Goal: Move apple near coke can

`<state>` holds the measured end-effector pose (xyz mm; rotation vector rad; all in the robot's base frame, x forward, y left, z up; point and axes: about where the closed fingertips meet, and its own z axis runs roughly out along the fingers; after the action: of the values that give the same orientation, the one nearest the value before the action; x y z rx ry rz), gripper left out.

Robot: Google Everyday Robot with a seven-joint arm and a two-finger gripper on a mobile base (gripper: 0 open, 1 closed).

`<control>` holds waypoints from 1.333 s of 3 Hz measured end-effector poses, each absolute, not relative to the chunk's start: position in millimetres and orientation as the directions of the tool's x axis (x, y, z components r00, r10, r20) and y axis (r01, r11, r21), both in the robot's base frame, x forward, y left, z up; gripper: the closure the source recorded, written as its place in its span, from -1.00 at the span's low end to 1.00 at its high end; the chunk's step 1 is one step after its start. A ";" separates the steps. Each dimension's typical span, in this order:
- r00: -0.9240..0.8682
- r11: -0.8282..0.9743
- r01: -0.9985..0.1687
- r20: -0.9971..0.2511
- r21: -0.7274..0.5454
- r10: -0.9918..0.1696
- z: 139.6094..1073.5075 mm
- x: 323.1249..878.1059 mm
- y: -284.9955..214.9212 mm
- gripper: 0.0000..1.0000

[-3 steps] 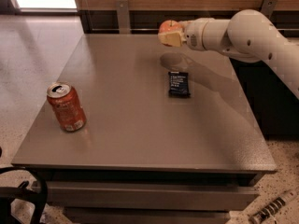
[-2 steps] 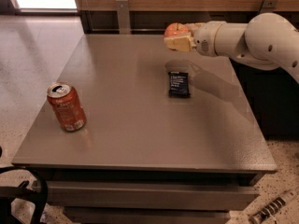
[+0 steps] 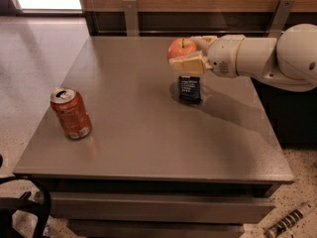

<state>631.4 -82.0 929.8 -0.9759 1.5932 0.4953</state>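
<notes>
Apple (image 3: 179,47) hangs clamped in the gripper (image 3: 185,53) above the table's (image 3: 148,148) 1 o'clock area, over a dark packet (image 3: 190,89). Coke can (image 3: 71,114) stands upright at 9 o'clock near the left edge, open tabletop between them.

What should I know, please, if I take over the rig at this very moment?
The claw is shut on the apple, held in the air over the table near the dark blue snack packet.
The coke can stands upright at the table's left front.
Done: apple gripped, off the table.
Left: carry it to the coke can, set it down beside it, release.
</notes>
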 end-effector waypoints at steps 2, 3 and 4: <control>0.092 0.311 -0.927 -0.933 -0.208 -0.349 906.5 530.8 -9.7 1.00; 0.116 0.230 -0.951 -0.930 -0.205 -0.349 896.5 510.6 9.9 1.00; 0.182 0.069 -0.975 -0.936 -0.212 -0.302 883.1 502.8 36.9 1.00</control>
<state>502.8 36.9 883.1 -1.4335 1.3118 0.8293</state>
